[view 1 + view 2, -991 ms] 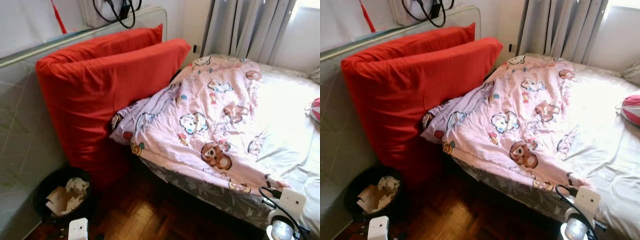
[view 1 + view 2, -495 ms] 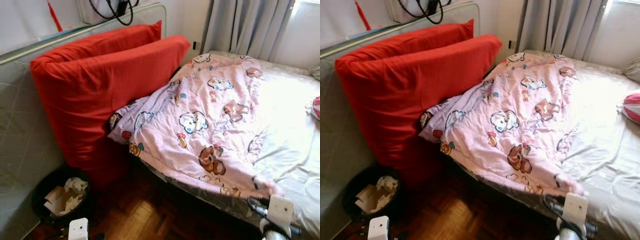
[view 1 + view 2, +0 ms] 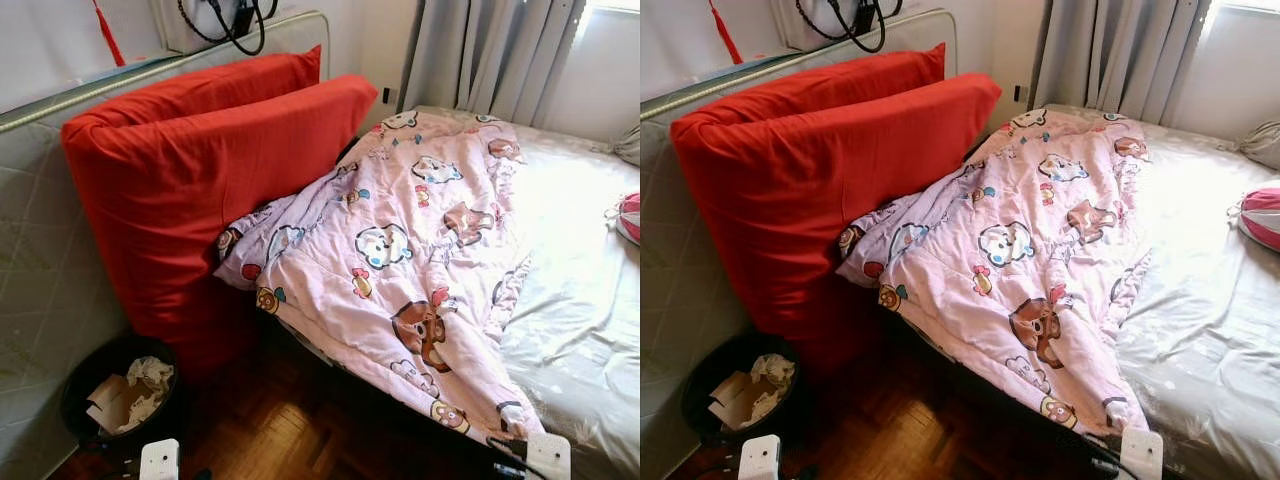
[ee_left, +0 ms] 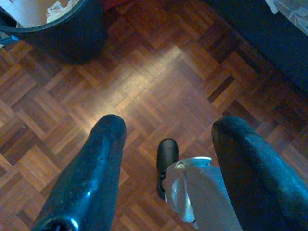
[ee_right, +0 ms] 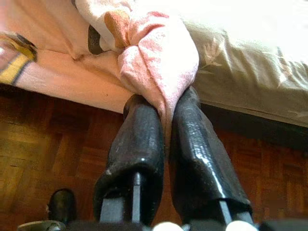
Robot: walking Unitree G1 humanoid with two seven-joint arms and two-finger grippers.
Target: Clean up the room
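A pink quilt (image 3: 410,240) printed with cartoon animals lies rumpled across the bed (image 3: 585,300), and its near corner hangs over the bed's edge. My right gripper (image 5: 163,108) is shut on that corner (image 5: 159,57), low beside the bed and above the wooden floor. The quilt runs taut down to my right wrist (image 3: 548,458) at the picture's bottom right. My left gripper (image 4: 168,127) hangs open and empty over the parquet floor (image 4: 159,72), near a black bin (image 4: 62,29).
Two big red cushions (image 3: 200,170) lean on an upright mattress (image 3: 40,260) at the left. A black bin (image 3: 120,395) of crumpled paper stands below them. A pink striped thing (image 3: 628,215) lies at the bed's right, and grey curtains (image 3: 490,50) hang behind.
My right arm has dropped low and back with the quilt corner in its grip. The quilt's near edge has been drawn down and out toward me. The left arm stays put.
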